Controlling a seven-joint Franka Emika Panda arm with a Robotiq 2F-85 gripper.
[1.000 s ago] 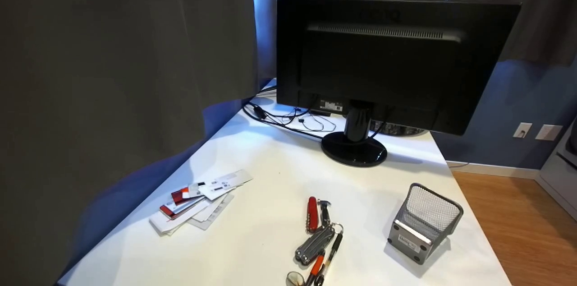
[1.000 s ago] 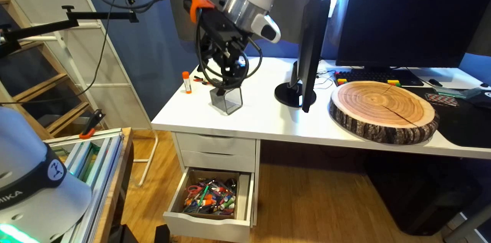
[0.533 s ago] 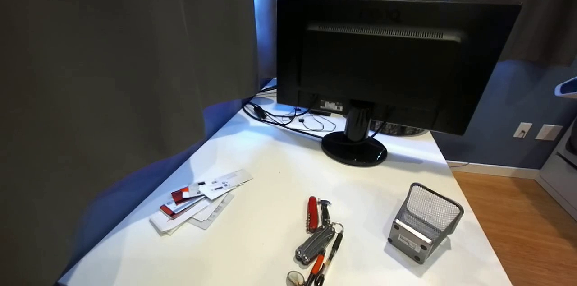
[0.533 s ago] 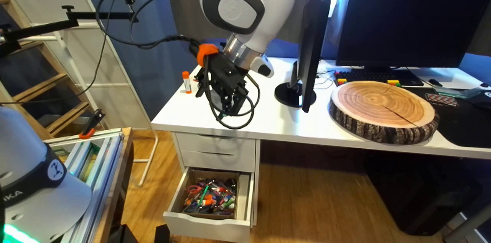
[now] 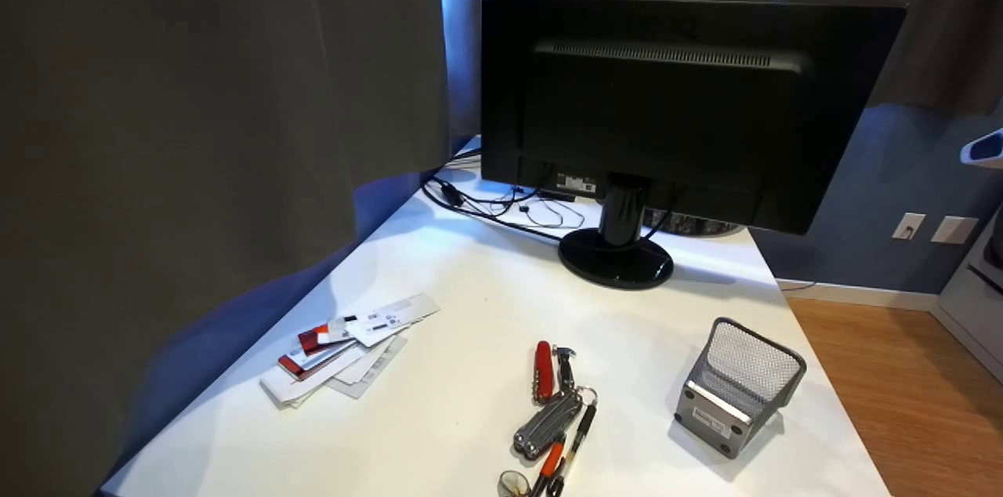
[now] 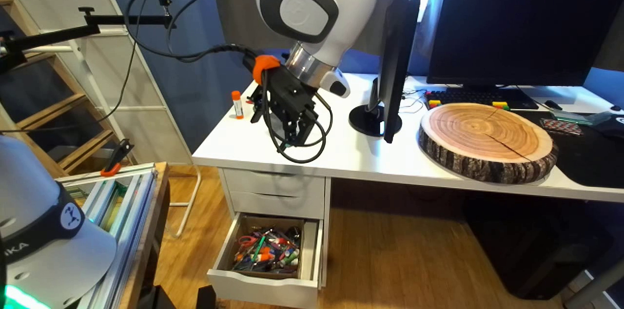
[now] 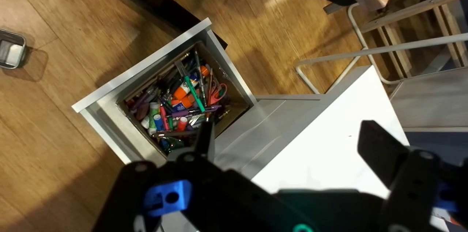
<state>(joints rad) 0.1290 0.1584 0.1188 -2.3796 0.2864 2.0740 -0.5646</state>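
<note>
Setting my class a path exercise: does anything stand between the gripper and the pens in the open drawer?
Nothing visible stands over the pens in the open drawer, but the desk's front edge shows between the jaws of the open gripper; moving straight ahead could meet it.

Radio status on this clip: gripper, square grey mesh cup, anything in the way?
Black two-fingered gripper open, empty. Square grey mesh cup on its side on white desktop. Possible snag: black cable loop hanging across gripper in an exterior view.
</note>
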